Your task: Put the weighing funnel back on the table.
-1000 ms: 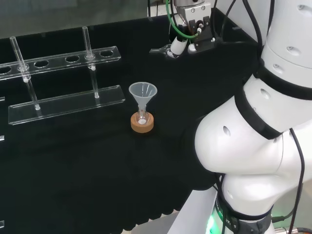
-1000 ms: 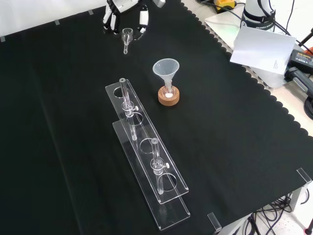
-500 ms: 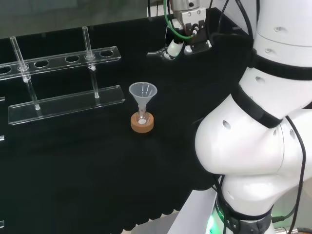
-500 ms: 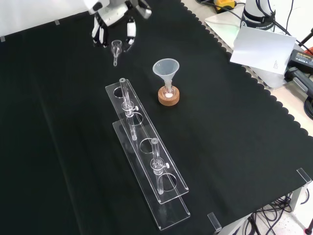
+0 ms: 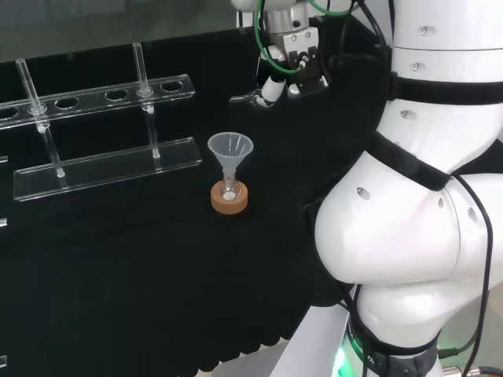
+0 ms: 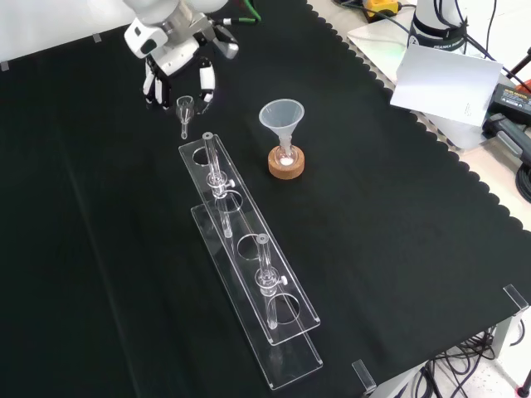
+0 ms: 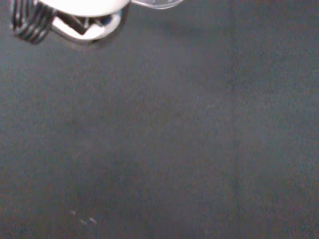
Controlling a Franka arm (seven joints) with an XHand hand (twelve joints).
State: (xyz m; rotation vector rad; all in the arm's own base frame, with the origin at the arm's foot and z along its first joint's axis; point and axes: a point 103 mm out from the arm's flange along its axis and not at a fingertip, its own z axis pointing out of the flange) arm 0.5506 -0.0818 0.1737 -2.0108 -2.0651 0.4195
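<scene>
Now my fingers point(image 6: 204, 83) are pinching the weighing funnel point(image 6: 184, 106), stem down, over open surface point(image 6: 99, 207) between the rack point(image 6: 249, 274) and the far edge; the other funnel point(image 6: 282, 116) is standing in a flask point(image 6: 284, 157).

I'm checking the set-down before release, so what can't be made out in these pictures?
1. Front view: whether the stem of the weighing funnel touches the cloth; the downward look hides any gap.
2. Head view: the weighing funnel at the hand, clear and too small.
3. Wrist view: the hand, blurred and cut off by the edge.
4. Front view: what the flask under the funnel holds, too small.
</scene>
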